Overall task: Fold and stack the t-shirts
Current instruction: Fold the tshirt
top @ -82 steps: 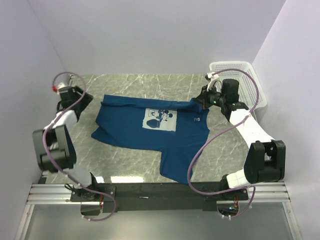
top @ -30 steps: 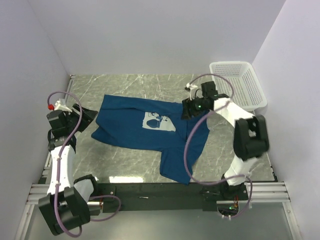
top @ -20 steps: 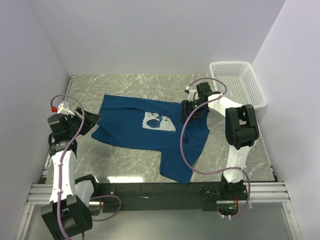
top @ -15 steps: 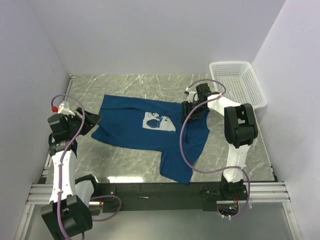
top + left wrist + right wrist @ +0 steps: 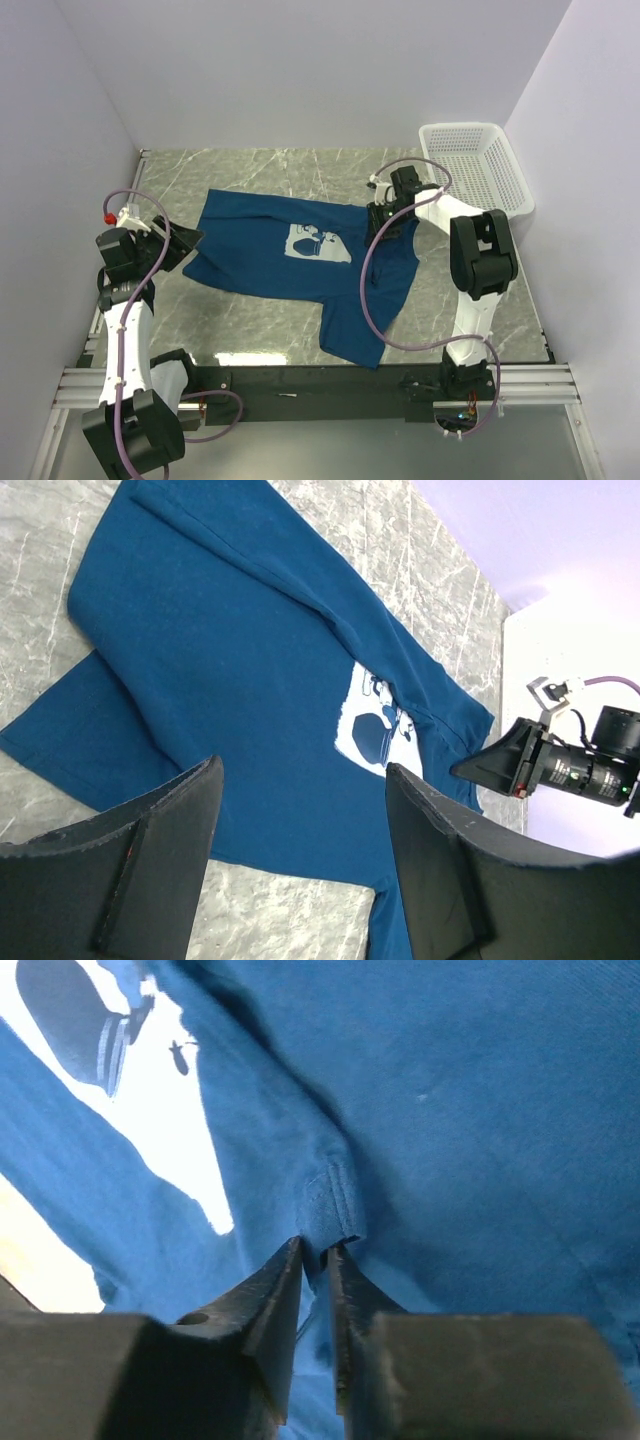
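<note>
Only the right wrist view shows the right gripper (image 5: 315, 1250) pinching a t-shirt (image 5: 450, 1110) fold between its fingertips; the left gripper (image 5: 302, 772) stands wide.

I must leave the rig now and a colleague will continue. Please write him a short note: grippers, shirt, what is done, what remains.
left gripper: open, empty, hovering at the shirt's left edge.
right gripper: closed on a seamed fold of the blue t-shirt, just right of its mouse print.
Shirt: print up on the marble table, mostly spread out; only one in view. The white mesh basket stands at the far right.
Done: right-side grip taken.
Left: all folds, then stacking.
</note>
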### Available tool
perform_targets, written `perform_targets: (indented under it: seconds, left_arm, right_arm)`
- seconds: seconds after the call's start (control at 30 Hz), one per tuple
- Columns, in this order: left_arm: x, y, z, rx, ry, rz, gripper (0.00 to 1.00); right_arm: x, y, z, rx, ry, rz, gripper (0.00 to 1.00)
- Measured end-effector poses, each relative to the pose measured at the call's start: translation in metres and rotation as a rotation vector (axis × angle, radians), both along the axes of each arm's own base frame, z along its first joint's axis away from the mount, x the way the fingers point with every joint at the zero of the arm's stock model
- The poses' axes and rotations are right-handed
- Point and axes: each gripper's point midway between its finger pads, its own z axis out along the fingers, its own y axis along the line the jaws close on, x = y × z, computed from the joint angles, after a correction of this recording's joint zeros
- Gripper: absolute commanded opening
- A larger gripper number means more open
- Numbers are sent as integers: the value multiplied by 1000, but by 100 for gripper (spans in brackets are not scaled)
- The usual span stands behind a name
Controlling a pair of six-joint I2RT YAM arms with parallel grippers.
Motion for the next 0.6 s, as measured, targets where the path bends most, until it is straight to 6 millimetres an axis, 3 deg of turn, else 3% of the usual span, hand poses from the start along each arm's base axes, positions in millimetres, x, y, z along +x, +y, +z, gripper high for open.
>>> perform_targets:
  seconds: [0.17,0.27,0.33,0.47,0.6]
  left_arm:
    - [0,-1,-1,-4,4,-5,71]
    - [0,-1,-1,-5,5,-5,71]
    - [0,-1,-1,-5,5,-5,71]
    - [1,-1,-2,-6,9,-5,71]
    - [1,-1,-3,-8,13,-5,71]
  right_arm:
    - [-5,12,13,5,-47,51,1]
    - [-18,33,18,20,-64,138,2]
    - [-34,54,22,49,-66,231,17]
    - [-86,95,28,112,-34,486,81]
    - [-113,108,35,89,-76,635,88]
